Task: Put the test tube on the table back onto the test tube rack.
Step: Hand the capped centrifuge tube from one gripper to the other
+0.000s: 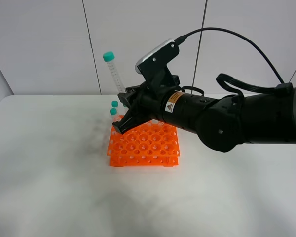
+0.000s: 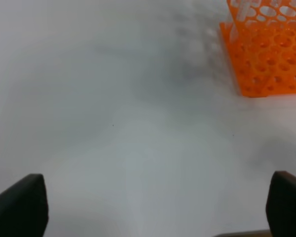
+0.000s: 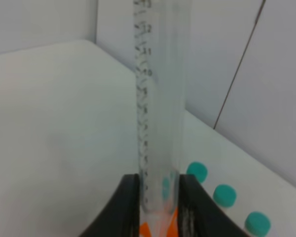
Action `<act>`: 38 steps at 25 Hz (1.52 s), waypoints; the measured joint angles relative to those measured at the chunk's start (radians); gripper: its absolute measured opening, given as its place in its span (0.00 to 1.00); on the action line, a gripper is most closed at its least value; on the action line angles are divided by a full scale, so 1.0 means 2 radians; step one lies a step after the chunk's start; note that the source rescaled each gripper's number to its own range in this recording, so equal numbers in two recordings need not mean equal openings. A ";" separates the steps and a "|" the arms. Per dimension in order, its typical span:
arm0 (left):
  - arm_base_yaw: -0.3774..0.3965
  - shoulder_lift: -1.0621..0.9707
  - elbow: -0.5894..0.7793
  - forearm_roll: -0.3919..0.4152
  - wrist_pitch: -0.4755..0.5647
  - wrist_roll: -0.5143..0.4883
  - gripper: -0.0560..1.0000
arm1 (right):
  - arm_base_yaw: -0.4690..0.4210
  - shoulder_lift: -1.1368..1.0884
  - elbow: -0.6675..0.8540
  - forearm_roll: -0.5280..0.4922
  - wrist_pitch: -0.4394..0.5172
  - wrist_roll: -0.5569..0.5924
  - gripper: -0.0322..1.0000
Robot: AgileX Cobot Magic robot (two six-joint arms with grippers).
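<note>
Bare table [image 1: 44, 192] all along the left and front, so there is free passage there. The test tube rack [image 1: 153, 150] sits mid-table, with its front rows and left edge open from above. The right arm [image 1: 237, 121] stretches over the rack's rear and right side and blocks that approach. The right gripper [image 1: 122, 126] is high over the rear-left corner, clamped on a tilted test tube [image 1: 114, 74] that sticks up high. The capped tubes [image 1: 114, 107] stand at the same corner, well below the fingers. The left gripper [image 2: 153, 210], jaws wide, is over bare table, with the rack near and off to one side.
</note>
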 joint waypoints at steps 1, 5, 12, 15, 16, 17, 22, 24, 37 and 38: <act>0.000 0.000 0.000 0.000 0.000 0.000 1.00 | 0.000 -0.001 0.005 -0.004 -0.002 0.004 0.03; 0.000 0.000 0.000 0.000 0.000 0.000 1.00 | 0.000 -0.004 0.030 -0.009 -0.015 0.011 0.03; 0.000 0.000 0.000 0.000 0.000 0.000 1.00 | 0.000 -0.009 0.061 -0.011 -0.023 0.019 0.03; 0.000 0.000 0.000 0.000 0.000 0.000 1.00 | 0.000 -0.010 0.062 -0.011 -0.023 0.019 0.03; 0.000 0.000 0.000 0.000 0.000 0.000 1.00 | 0.000 -0.011 0.062 -0.011 -0.024 0.019 0.03; 0.000 0.000 0.000 0.000 0.000 0.000 1.00 | 0.000 -0.011 0.062 -0.012 -0.026 0.019 0.03; 0.000 0.000 0.000 0.006 0.000 0.000 1.00 | 0.000 -0.011 0.078 -0.016 -0.062 0.028 0.03; 0.000 0.000 0.000 0.009 0.000 0.000 1.00 | 0.000 -0.011 0.092 -0.016 -0.084 0.036 0.03; 0.000 0.000 0.000 0.011 0.000 0.000 1.00 | 0.000 -0.011 0.099 -0.019 -0.103 0.040 0.03; 0.000 0.000 0.000 0.011 0.000 0.000 1.00 | 0.000 -0.011 0.099 -0.019 -0.103 0.040 0.03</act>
